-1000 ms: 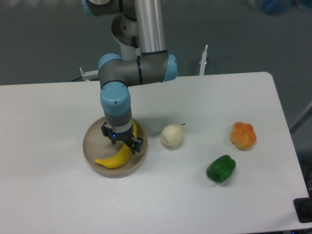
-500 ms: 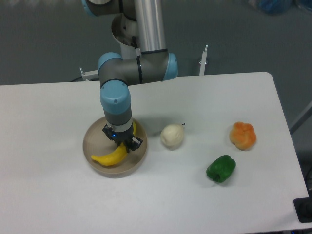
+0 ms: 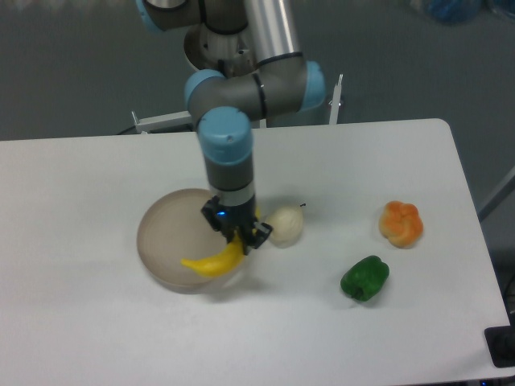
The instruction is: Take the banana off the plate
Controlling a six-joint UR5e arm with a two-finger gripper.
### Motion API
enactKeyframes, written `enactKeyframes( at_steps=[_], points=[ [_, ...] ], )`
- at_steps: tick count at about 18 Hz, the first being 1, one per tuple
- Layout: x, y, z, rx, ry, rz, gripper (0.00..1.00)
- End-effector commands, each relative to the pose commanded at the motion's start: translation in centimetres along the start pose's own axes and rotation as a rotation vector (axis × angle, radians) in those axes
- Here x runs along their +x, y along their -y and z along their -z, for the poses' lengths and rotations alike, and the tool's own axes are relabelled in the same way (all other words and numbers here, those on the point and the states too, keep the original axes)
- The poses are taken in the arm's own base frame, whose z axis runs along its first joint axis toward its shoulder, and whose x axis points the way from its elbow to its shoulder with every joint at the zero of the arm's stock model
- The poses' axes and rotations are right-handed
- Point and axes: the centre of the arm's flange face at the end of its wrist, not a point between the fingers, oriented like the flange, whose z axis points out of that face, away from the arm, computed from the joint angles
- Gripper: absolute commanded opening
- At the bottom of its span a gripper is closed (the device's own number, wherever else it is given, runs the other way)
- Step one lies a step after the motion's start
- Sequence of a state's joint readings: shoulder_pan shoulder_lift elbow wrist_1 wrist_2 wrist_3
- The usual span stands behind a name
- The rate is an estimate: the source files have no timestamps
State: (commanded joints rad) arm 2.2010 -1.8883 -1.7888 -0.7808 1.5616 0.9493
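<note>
Now I see the gripper [image 3: 236,233] pinching the banana [image 3: 213,262] over the plate's [image 3: 165,233] right rim, seemingly lifted clear, just beside a pale round fruit [image 3: 285,224].

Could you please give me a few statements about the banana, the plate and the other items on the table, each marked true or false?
1. The pincer is shut on the banana. True.
2. The banana lies at the plate's left edge. False: it is at the right side of the plate.
3. The green pepper sits on the plate. False: it is on the table, well to the right.
4. A whitish round item sits just right of the pincer. True.
5. The orange fruit is nearer the table's right edge than the pepper. True.
</note>
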Motion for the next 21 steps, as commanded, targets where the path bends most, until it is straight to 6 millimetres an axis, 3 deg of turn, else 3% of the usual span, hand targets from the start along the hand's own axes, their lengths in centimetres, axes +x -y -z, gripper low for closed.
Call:
enactKeyframes(
  at_steps=[4,11,16,21],
  points=[
    [-4.3,-2.2,1.2,0.003,0.043,-0.020,0.25],
    [-6.2,-2.2,2.7,-0.032,0.089,-0.056,0.25],
    [-8.5,-4.8,2.7,-0.067,0.104,-0.075,0.25],
    [-9.2,-5.1,3.2,-0.064,0.117,-0.067,0.25]
  ],
)
